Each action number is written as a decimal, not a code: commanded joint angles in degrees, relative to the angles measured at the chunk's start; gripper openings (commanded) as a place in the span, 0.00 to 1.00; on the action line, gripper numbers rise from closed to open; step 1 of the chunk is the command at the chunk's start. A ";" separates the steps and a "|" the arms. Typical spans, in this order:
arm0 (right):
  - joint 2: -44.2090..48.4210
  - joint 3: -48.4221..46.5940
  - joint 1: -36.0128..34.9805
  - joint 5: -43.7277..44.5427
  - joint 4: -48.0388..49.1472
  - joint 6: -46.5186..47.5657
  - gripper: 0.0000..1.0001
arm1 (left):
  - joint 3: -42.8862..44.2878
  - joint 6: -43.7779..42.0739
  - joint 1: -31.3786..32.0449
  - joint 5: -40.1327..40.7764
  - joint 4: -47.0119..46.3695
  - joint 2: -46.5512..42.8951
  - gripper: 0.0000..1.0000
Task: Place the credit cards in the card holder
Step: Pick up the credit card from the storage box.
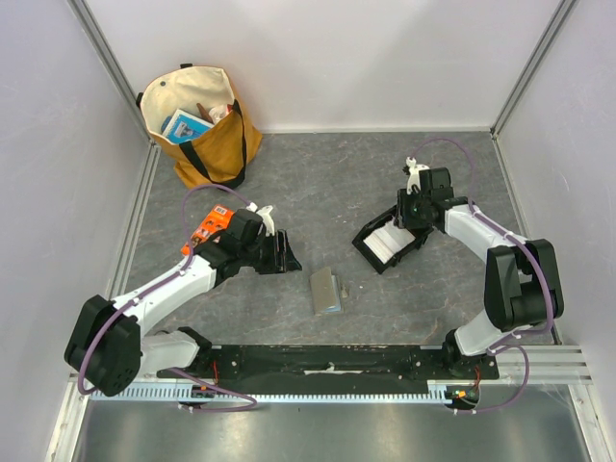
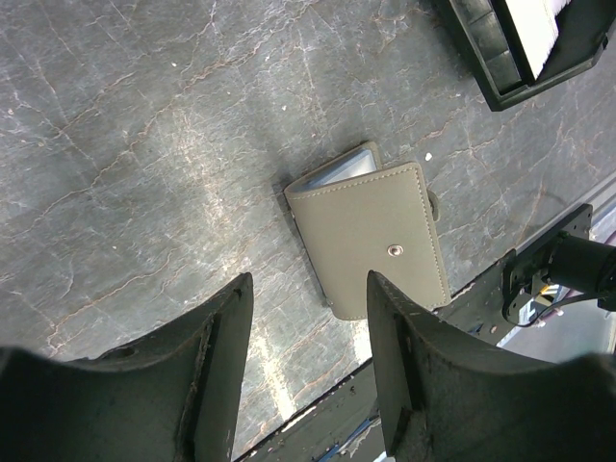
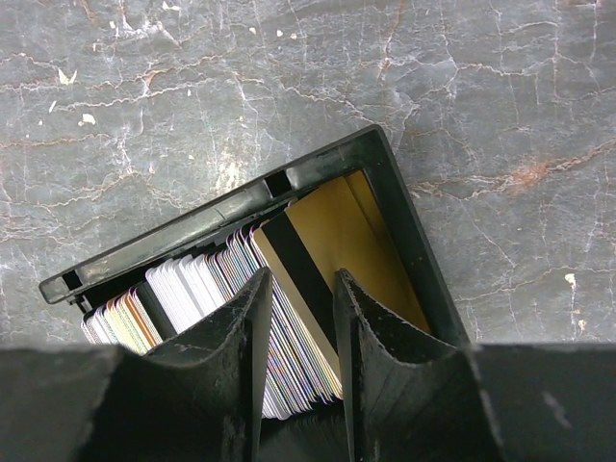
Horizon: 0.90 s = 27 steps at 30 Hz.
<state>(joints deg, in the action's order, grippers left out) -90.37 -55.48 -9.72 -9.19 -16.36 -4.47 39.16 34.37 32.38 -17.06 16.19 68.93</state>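
Right wrist view: cards stand in the tray, right tool straddling a few, grip unclear. The holder lies shut on the counter near the open, empty left tool. Barely begun.

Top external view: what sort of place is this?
Probably a robot test cell, not a home: white walls in metal framing, a grey marbled tabletop, left arm and right arm bolted to base rail.

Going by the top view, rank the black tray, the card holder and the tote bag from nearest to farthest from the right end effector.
1. Black tray: directly under the right end effector, right of centre.
2. Card holder: table centre, toward the arm bases.
3. Tote bag: far left corner.
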 commanded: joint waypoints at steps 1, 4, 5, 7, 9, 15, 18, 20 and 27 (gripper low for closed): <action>1.86 0.29 0.49 -2.15 -0.69 -0.36 0.36 | 0.48 -2.11 0.05 -1.22 -1.42 0.51 0.57; 1.95 0.29 0.75 -3.02 -0.69 -0.36 0.34 | 0.57 -2.20 0.05 -1.31 -1.51 0.86 0.57; 1.95 0.20 0.75 -3.20 -0.69 -0.36 0.34 | 0.66 -2.12 0.05 -1.31 -1.51 0.95 0.57; 2.12 0.11 0.93 -3.29 -0.87 -0.36 0.32 | 0.74 -2.29 0.05 -1.31 -1.51 1.12 0.57; 2.30 0.02 1.19 -3.82 -0.95 -0.28 0.31 | 0.66 -2.29 0.14 -1.31 -1.51 1.30 0.57; 2.21 -0.24 2.16 -4.43 -0.95 -0.45 0.24 | 0.66 -2.29 0.14 -1.40 -1.68 1.74 0.57; 2.13 -0.33 2.42 -3.91 -0.87 -0.63 0.19 | 0.75 -2.20 0.14 -1.49 -1.68 1.91 0.57; 2.30 -0.68 2.42 -1.98 -0.95 -0.98 0.16 | 0.66 -2.29 0.05 -1.48 -1.68 1.91 0.57; 1.42 -2.43 2.42 3.56 -0.60 -2.65 0.13 | 0.75 -2.29 0.05 -1.22 -1.68 1.91 0.57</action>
<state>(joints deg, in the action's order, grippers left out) -89.52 -55.55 -7.27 -8.60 -16.32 -5.10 39.16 34.37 32.38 -17.06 16.14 70.72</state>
